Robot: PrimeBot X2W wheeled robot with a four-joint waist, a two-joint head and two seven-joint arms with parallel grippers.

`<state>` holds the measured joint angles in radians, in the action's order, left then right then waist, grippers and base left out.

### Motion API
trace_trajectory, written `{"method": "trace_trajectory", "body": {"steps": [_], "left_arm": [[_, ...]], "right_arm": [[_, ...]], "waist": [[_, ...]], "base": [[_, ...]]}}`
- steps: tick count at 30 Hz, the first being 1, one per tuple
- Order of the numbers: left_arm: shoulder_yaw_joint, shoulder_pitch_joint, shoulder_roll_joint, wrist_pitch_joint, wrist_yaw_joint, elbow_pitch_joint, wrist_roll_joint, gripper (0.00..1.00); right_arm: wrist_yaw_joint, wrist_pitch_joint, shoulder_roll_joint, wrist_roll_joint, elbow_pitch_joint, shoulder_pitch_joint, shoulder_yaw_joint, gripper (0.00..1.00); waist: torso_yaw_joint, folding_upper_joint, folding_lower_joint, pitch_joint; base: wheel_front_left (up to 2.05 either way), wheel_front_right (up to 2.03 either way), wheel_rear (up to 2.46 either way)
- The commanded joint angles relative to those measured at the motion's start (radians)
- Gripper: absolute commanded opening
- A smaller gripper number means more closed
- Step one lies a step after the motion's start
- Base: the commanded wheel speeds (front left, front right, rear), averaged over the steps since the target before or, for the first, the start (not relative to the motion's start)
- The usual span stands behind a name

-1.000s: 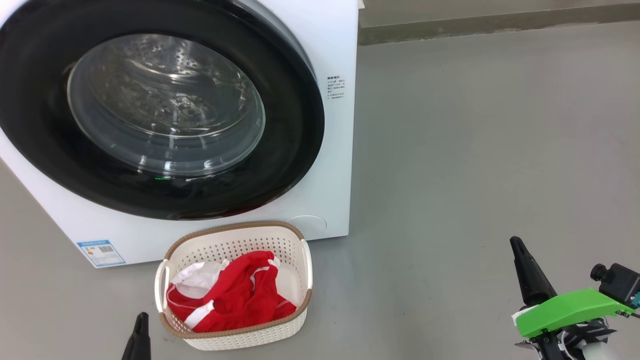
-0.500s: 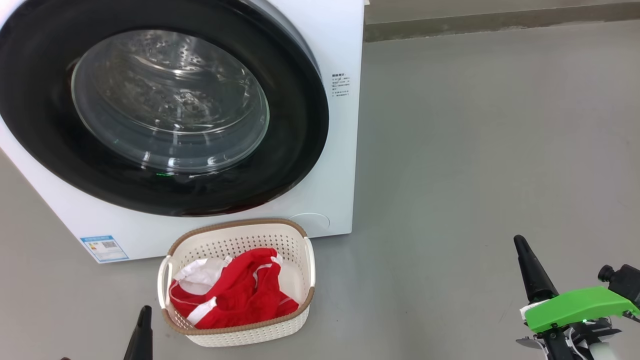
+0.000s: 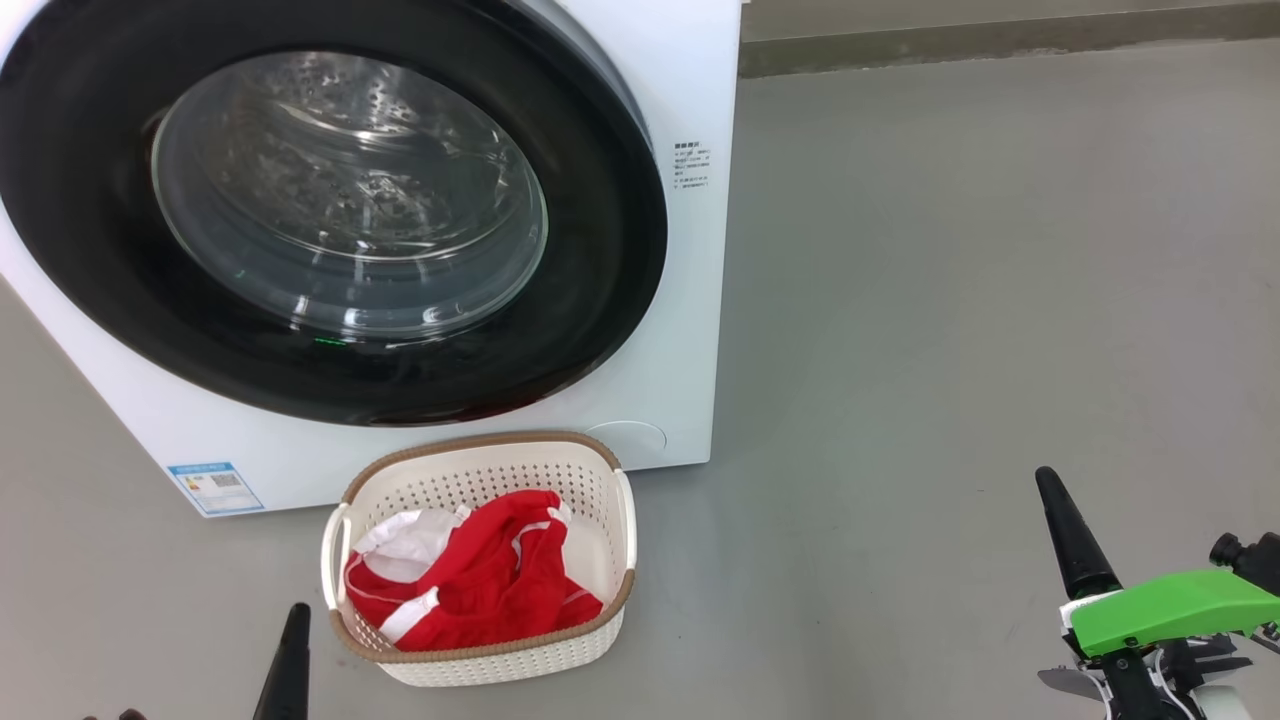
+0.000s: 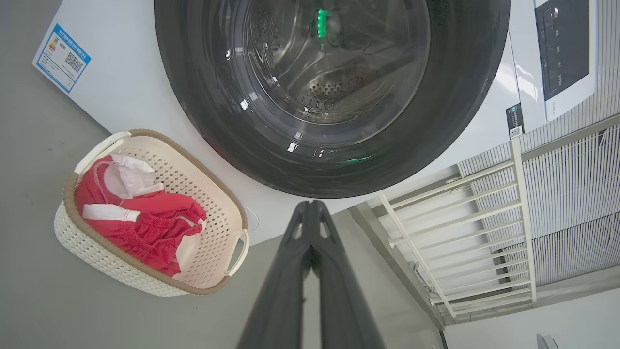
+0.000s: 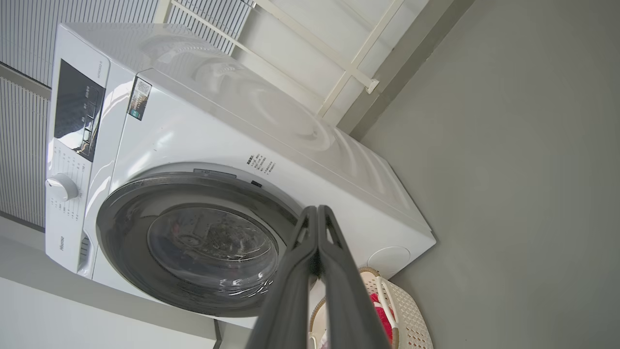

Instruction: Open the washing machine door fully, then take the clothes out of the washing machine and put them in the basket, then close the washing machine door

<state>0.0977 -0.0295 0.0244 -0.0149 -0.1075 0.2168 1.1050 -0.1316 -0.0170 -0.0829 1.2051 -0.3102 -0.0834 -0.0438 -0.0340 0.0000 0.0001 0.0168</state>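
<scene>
The white washing machine [image 3: 690,300] stands at the upper left with its round black-rimmed door [image 3: 600,250] flush against the front, shut. Behind the glass the steel drum shows no clothes. On the floor before it sits the cream basket [image 3: 500,660] holding the red and white clothes [image 3: 480,590]. My left gripper [image 3: 295,620] is low at the basket's left, fingers pressed together, holding nothing. My right gripper [image 3: 1048,480] is far right over bare floor, shut and holding nothing. The left wrist view shows the door [image 4: 460,97], basket [image 4: 121,271] and clothes [image 4: 145,223]; the right wrist view shows the washing machine [image 5: 300,145].
Grey floor [image 3: 950,300] spreads to the right of the machine up to a wall skirting [image 3: 1000,40]. A white slatted rail [image 4: 460,218] stands beside the machine. The machine's control panel [image 5: 77,111] and dial are on its top front.
The whole head picture has shifted a little, so the camera has moved. Both grippers stay shut; the door, basket and clothes keep their places.
</scene>
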Motion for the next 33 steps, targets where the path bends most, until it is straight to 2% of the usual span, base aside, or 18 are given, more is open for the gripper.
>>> {"method": "trace_trajectory", "body": {"steps": [1, 33], "left_arm": [[0.019, 0.052, 0.019, 0.008, -0.012, -0.018, 0.032, 0.0], [0.017, 0.116, 0.024, 0.098, -0.02, 0.017, 0.383, 0.0]], "right_arm": [[0.001, 0.008, -0.004, 0.026, 0.033, -0.03, 0.005, 0.0], [0.001, 0.1, 0.023, 0.306, 0.057, -0.026, -0.052, 0.0]], "waist": [[0.001, 0.0, -0.0001, -0.001], [0.026, 0.0, -0.0001, -0.015]], "base": [[0.0, 0.0, 0.0], [0.0, 0.0, 0.0]]}}
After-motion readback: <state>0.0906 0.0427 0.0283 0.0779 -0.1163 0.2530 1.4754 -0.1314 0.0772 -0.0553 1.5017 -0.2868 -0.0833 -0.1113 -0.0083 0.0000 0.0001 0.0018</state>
